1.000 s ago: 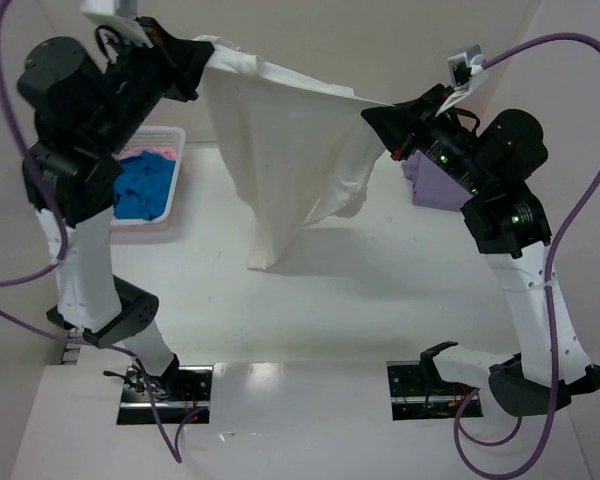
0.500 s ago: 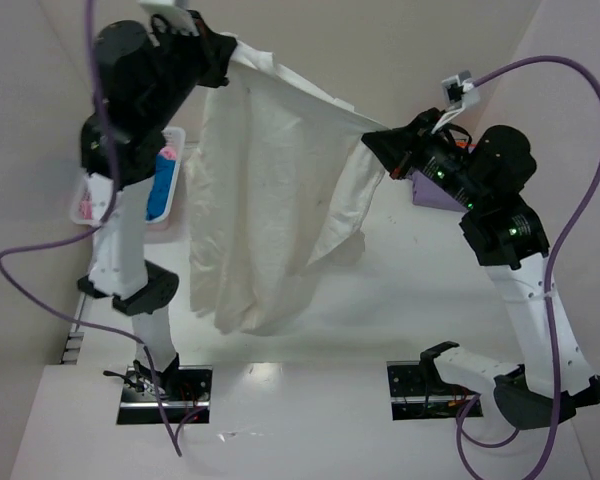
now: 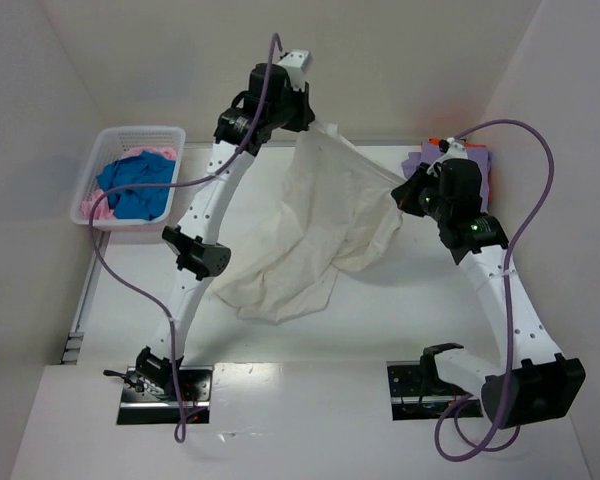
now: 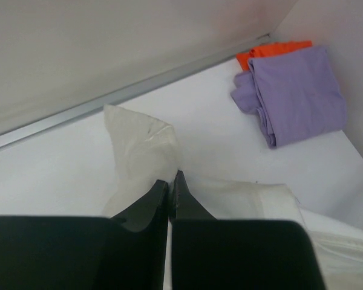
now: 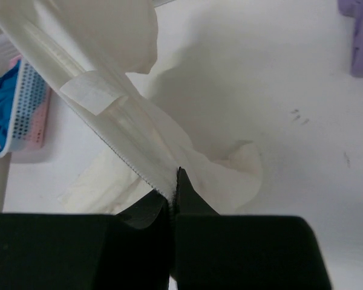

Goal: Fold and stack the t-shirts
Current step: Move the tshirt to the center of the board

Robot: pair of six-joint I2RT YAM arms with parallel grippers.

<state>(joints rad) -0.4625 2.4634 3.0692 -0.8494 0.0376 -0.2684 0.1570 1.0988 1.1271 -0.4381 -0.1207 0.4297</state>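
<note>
The large cream-white t-shirt hangs stretched between both grippers, and its lower part lies crumpled on the table. At the back middle, my left gripper is shut on one upper corner; the left wrist view shows its jaws pinching cream cloth. My right gripper is shut on the other corner, its jaws clamping the stitched hem. A folded lavender-purple t-shirt lies on an orange one at the back right. Blue and pink t-shirts fill the basket.
The white lattice basket stands at the far left by the side wall and also shows in the right wrist view. The purple and orange stack sits in the back right corner, just behind my right arm. White walls enclose the table.
My left arm has swung from the left rear to the back middle and come down. The right gripper has dropped too. The shirt's lower part now rests on the table instead of hanging free.
</note>
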